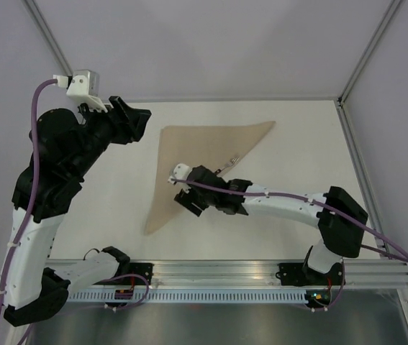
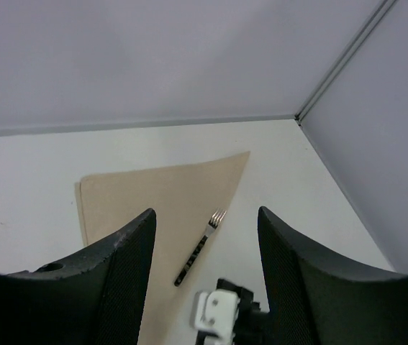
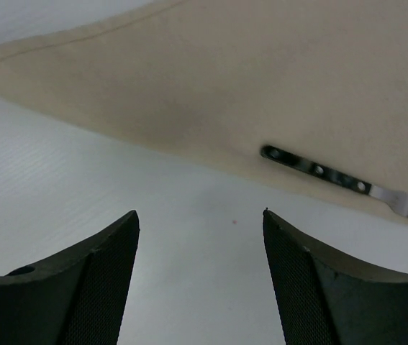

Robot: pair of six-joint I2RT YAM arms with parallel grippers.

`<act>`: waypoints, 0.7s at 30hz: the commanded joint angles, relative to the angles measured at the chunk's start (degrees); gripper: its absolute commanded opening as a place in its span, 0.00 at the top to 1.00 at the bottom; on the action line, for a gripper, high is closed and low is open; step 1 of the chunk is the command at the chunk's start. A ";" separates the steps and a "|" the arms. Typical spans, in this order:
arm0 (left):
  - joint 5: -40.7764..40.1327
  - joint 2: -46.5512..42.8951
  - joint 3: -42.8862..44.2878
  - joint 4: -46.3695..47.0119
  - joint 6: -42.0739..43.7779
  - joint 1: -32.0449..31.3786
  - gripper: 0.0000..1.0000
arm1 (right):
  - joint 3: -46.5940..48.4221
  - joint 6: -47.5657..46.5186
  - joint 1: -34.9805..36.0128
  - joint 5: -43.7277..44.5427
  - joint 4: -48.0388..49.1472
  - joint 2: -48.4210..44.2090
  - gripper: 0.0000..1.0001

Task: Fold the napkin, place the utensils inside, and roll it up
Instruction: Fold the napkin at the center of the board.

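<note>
Your right hand [image 3: 200, 212] hovered with fingers apart, holding nothing. The folded napkin [image 3: 261, 72] lay flat on the surface [image 3: 81, 165] just ahead of it, a fork [image 3: 315, 170] resting along its near edge. Your left hand [image 2: 206, 210] was spread too, empty.

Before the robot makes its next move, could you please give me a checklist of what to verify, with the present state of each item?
1. Napkin folded into a triangle: ok.
2. Fork lying on the napkin, along its long edge: ok.
3. Further utensils on the napkin: cannot tell; only the fork shows, and part of the napkin is hidden.
4. Right gripper open and empty, near the napkin's long edge: ok.
5. Left gripper open and empty, off to the napkin's side: ok.
6. Napkin rolled up: not ok; it lies flat.
</note>
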 commanded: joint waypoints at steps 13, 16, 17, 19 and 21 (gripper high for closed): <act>-4.83 -2.65 1.08 -5.97 -2.19 -0.01 0.37 | 6.20 -14.62 20.44 7.35 22.89 17.83 0.24; -5.10 -3.27 0.90 -6.05 -1.93 -0.01 0.37 | 6.20 -17.17 22.11 8.66 26.68 20.20 0.24; -5.10 -3.27 0.64 -6.14 -1.93 0.07 0.37 | 6.55 -17.52 22.55 8.67 27.29 20.81 0.24; -5.10 -3.62 0.47 -6.06 -1.67 -0.01 0.38 | 7.69 -18.05 23.17 8.76 28.09 23.01 0.24; -5.27 -3.71 0.29 -6.23 -1.40 -0.01 0.38 | 8.05 -18.75 23.69 8.84 28.79 24.76 0.24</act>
